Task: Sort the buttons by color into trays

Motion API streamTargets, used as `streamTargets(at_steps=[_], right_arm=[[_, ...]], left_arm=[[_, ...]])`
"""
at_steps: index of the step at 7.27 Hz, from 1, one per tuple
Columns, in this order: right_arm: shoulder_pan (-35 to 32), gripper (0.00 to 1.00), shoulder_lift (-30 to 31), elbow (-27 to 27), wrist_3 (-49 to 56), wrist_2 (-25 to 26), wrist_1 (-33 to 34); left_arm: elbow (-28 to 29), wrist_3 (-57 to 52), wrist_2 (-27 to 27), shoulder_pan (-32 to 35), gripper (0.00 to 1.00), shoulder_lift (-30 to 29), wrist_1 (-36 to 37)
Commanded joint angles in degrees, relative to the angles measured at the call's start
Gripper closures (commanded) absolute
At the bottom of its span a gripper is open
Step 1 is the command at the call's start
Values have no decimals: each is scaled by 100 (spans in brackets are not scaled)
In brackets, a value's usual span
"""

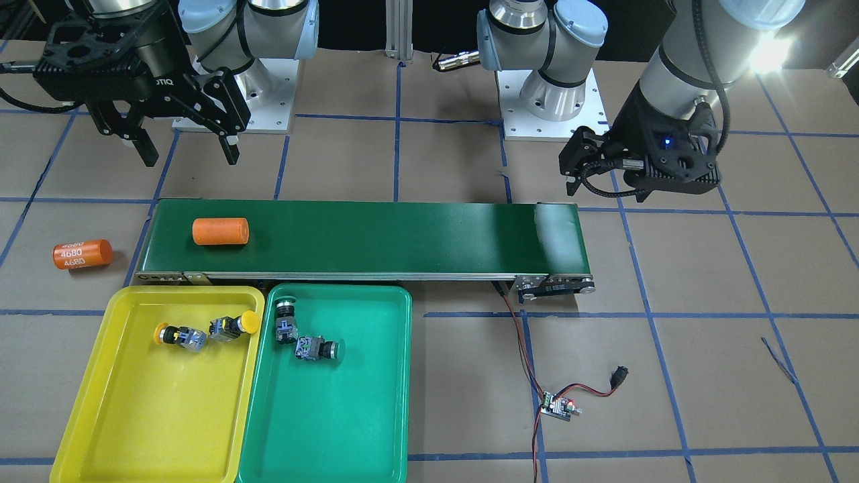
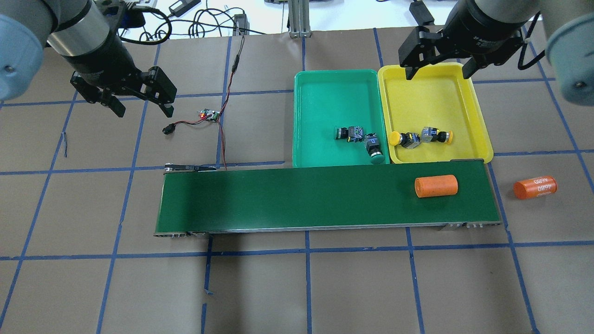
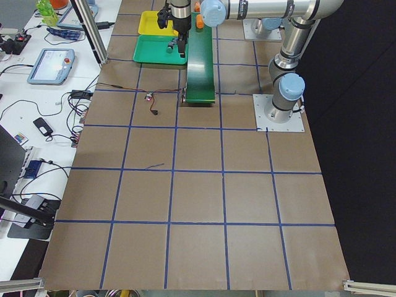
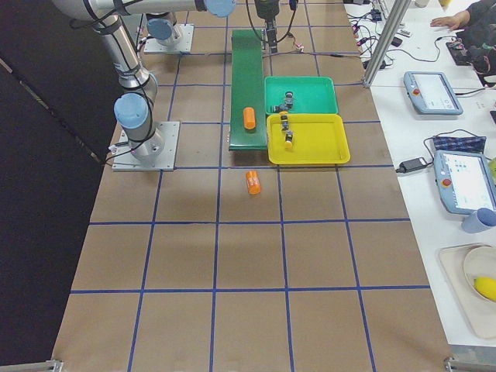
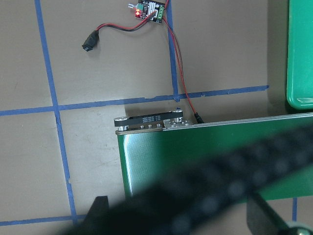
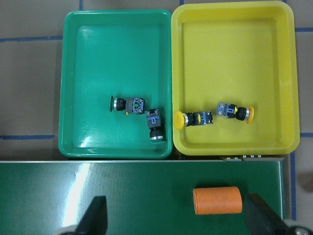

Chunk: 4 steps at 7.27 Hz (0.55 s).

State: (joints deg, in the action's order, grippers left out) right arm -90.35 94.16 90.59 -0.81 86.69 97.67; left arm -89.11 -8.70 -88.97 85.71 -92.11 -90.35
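Observation:
Two green buttons [image 2: 348, 133] [image 2: 373, 149] lie on their sides in the green tray [image 2: 334, 73]. Two yellow buttons [image 2: 404, 139] [image 2: 436, 134] lie in the yellow tray [image 2: 431, 93]. The right wrist view shows all of them: green buttons [image 6: 126, 104] [image 6: 155, 126], yellow buttons [image 6: 194, 119] [image 6: 234, 112]. My right gripper [image 2: 437, 69] is open and empty, high above the yellow tray's far edge. My left gripper [image 2: 141, 104] is open and empty, above the table to the left of the circuit board.
A long dark-green conveyor belt [image 2: 301, 199] runs along the trays' near side. One orange cylinder [image 2: 436, 186] lies on the belt's right end, another [image 2: 535, 188] on the table beyond it. A small circuit board [image 2: 209, 115] with red-black wires lies left of the green tray.

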Motion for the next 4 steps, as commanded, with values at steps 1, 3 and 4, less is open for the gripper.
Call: streamTargets(at_steps=[1,3,4], right_arm=[[0,0,32,20,54,67,-494],[-8,0,58,47,64,59,-477],[-17,0,58,56,64,59,-459]], left_arm=[[-1,0,-7,-2,0,0,0],[-19,0,-41,-2,0,9,0],[-10,0,-50,-2,0,9,0]])
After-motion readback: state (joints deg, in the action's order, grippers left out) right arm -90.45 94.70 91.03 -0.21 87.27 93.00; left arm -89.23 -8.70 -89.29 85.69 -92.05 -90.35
